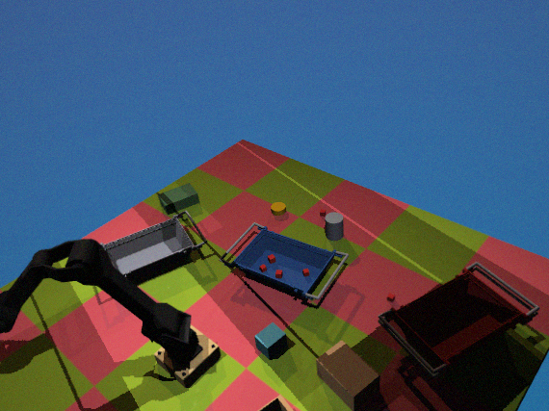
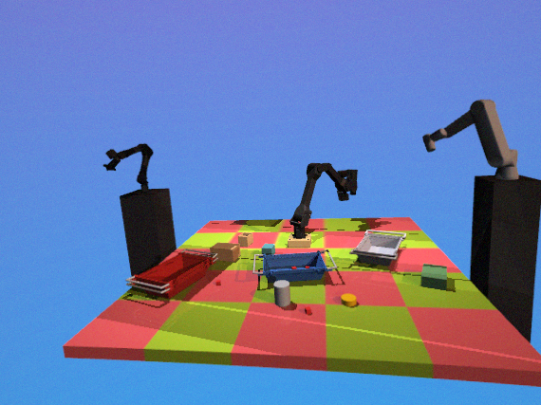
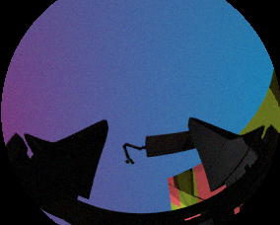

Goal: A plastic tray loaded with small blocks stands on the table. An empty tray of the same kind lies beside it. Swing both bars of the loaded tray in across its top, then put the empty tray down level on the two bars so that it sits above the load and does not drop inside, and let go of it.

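Observation:
The loaded blue tray [image 1: 289, 256] [image 2: 294, 265] stands mid-table with several small red blocks [image 1: 278, 273] inside. Its two wire bars, the left one [image 1: 238, 240] and the right one [image 1: 332, 277], are swung out over the ends. An empty grey tray [image 1: 144, 251] [image 2: 380, 247] lies beside it, nearer my arm's side. My arm [image 1: 120, 285] reaches up and away. My gripper [image 2: 343, 194] [image 3: 149, 123] is open and empty, high above the table away from the blue tray. The wrist view shows mostly sky between the fingers.
A dark red empty tray [image 1: 453, 314] [image 2: 171, 271] lies on the other side. A grey cylinder [image 1: 333, 225], a yellow disc [image 1: 278, 208], a green box [image 1: 179, 197], a teal cube [image 1: 271, 340], a brown box [image 1: 347, 372] and a loose red cube [image 1: 390, 296] stand around. Two other arms stand on pedestals.

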Available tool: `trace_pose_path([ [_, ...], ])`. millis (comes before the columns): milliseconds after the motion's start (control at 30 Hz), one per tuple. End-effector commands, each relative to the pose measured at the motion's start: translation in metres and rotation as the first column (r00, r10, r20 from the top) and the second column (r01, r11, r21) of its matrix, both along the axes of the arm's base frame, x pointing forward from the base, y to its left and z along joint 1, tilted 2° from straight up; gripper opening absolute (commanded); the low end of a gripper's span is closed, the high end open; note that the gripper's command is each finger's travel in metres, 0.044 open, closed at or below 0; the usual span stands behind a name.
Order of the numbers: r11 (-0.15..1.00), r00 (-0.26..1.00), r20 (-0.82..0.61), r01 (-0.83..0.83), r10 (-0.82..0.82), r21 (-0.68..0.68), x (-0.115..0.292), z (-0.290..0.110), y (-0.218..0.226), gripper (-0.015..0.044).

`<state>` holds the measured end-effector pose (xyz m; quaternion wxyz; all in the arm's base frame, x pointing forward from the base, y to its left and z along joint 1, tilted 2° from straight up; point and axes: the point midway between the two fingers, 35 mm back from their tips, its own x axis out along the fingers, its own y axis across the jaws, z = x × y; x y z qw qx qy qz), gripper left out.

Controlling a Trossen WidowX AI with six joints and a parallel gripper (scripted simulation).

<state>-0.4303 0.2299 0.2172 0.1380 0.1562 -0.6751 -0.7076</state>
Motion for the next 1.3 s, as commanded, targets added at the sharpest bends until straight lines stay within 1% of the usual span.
trace_pose_path([
  [0, 1.000, 1.000, 0.000, 0.000, 0.000, 0.000, 0.000, 0.000, 0.000, 0.0374],
  [233, 1.000, 1.000, 0.002, 0.009, -0.009, -0.001, 0.001, -0.001, 0.002, 0.0190],
  [267, 0.999, 0.999, 0.008, 0.037, -0.037, -0.004, 0.005, -0.002, 0.010, 0.0164],
  [367, 0.984, 0.984, 0.037, 0.175, -0.175, -0.009, 0.024, -0.010, 0.050, 0.0085],
  [533, 0.936, 0.933, 0.083, 0.351, -0.351, 0.016, 0.056, -0.018, 0.112, 0.0081],
  [767, 0.794, 0.778, 0.170, 0.603, -0.605, 0.070, 0.135, -0.030, 0.192, 0.0081],
  [867, 0.721, 0.693, 0.211, 0.686, -0.689, 0.103, 0.173, -0.038, 0.223, 0.0081],
  [1033, 0.564, 0.511, 0.273, 0.807, -0.815, 0.175, 0.252, -0.049, 0.267, 0.0081],
  [1100, 0.502, 0.436, 0.297, 0.840, -0.850, 0.204, 0.285, -0.053, 0.279, 0.0081],
  [1200, 0.440, 0.355, 0.328, 0.867, -0.875, 0.236, 0.320, -0.059, 0.290, 0.0081],
  [1267, 0.386, 0.287, 0.343, 0.883, -0.895, 0.267, 0.353, -0.060, 0.296, 0.0081],
])
